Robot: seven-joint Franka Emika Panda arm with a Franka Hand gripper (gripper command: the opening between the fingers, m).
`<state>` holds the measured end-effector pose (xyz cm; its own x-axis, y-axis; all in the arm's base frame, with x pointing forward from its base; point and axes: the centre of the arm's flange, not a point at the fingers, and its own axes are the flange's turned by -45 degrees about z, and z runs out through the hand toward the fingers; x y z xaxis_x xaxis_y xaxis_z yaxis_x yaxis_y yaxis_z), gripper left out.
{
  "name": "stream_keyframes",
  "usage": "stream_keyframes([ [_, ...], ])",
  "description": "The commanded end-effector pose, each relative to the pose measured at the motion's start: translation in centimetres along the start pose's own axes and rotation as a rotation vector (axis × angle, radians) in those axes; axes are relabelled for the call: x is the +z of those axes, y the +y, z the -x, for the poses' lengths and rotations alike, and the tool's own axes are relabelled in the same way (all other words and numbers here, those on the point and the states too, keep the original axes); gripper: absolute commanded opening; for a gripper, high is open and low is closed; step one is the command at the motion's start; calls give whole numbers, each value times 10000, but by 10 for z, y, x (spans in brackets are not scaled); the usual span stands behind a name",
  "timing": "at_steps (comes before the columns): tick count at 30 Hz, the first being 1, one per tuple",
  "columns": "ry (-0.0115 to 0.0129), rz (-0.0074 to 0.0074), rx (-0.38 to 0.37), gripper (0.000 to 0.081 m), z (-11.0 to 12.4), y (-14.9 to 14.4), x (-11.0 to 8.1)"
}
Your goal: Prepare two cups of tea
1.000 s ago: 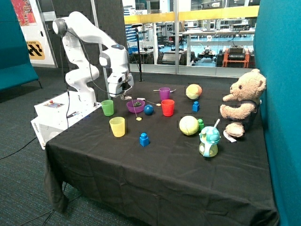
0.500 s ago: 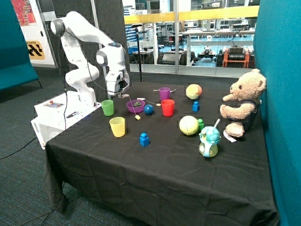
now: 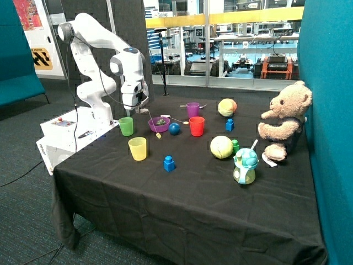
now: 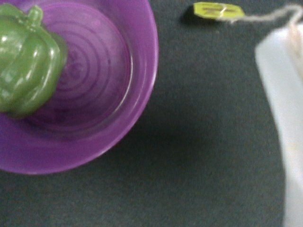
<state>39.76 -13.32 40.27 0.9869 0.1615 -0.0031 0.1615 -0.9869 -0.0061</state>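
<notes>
The light green cup stands near the table's edge by the robot base. The purple cup stands further back, behind the red cup. My gripper hangs above the gap between the green cup and the purple bowl. It is shut on a tea bag, which shows as a white blur in the wrist view. The tea bag's string runs down to a yellow tag hanging beside the bowl; the tag also shows in the wrist view. A green toy pepper lies in the purple bowl.
A yellow cup, a red cup, a blue ball, blue blocks, two large balls, a toy teapot and a teddy bear stand on the black tablecloth.
My gripper has moved from above the purple bowl toward the green cup, carrying the tea bag. The yellow tag has swung along with it.
</notes>
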Motion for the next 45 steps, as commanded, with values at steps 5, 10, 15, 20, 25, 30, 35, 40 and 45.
stream_keyframes([
  [5, 36, 58, 1610, 0, 33, -5, 10],
  [10, 37, 57, 2163, 0, 58, 7, 17],
  [15, 39, 56, 2598, 0, 84, 22, 21],
  [20, 40, 56, 2940, 0, 97, 29, 25],
  [25, 40, 55, 3123, 0, 100, 26, 32],
  [30, 40, 55, 3007, 0, 99, 19, 36],
  [35, 39, 56, 2834, 0, 99, 7, 45],
  [40, 39, 56, 2649, 0, 97, 1, 48],
  [45, 39, 56, 2624, 0, 95, -1, 48],
])
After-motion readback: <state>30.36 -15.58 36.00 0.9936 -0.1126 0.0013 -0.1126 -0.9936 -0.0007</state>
